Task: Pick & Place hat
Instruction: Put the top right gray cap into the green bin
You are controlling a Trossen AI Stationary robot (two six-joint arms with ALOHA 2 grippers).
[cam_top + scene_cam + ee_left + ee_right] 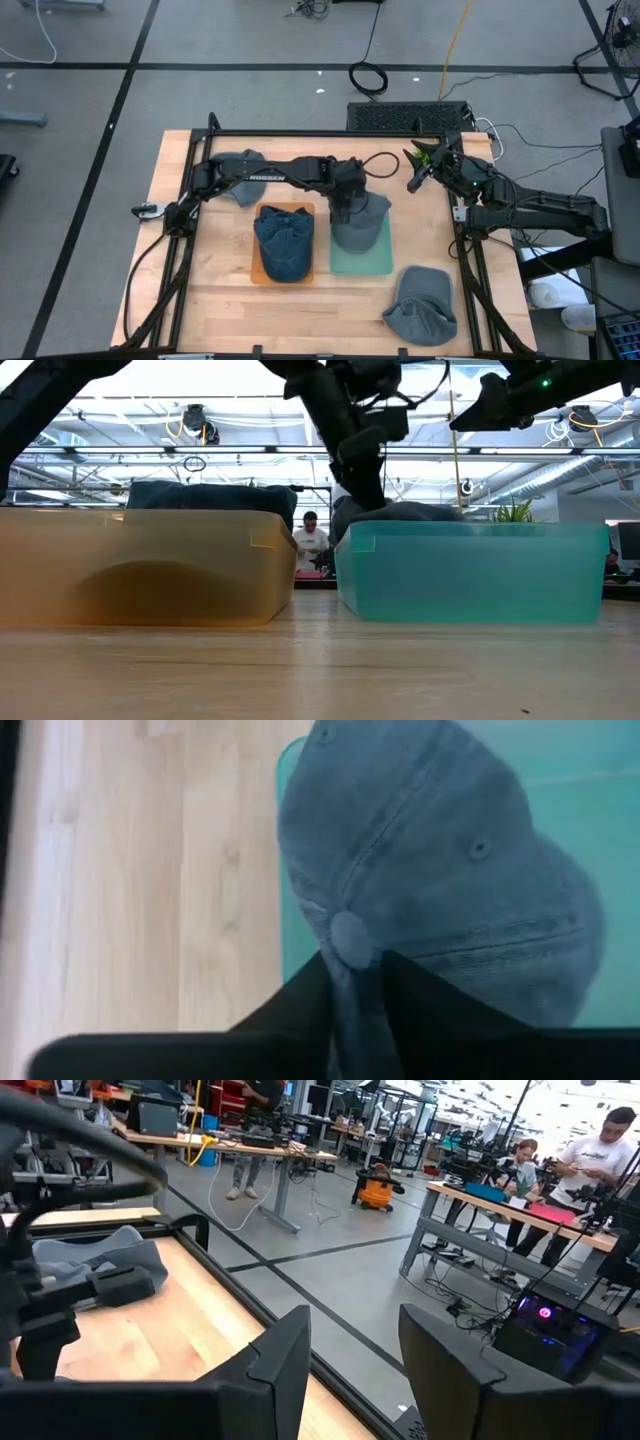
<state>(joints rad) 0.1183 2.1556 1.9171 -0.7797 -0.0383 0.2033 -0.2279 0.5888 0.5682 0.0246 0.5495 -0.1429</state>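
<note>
A grey hat lies in the teal tray at mid-table; in the low view its crown pokes above the tray's wall. My left gripper points steeply down at the hat's far end and is shut on it. A dark blue hat fills the orange tray beside it. My right gripper hovers open and level above the table's far right part, holding nothing. My left gripper pinches a raised fold of the grey hat's crown between its two fingers, right beside the top button. The fingers come slanting down from the table's left and far side. The rest of the hat lies spread in the teal tray.
Another grey hat lies on the bare wood at the near right. A blue-grey hat lies at the far left, partly under my left arm. Black frame rails run along the table's sides. People work at benches in the room beyond.
</note>
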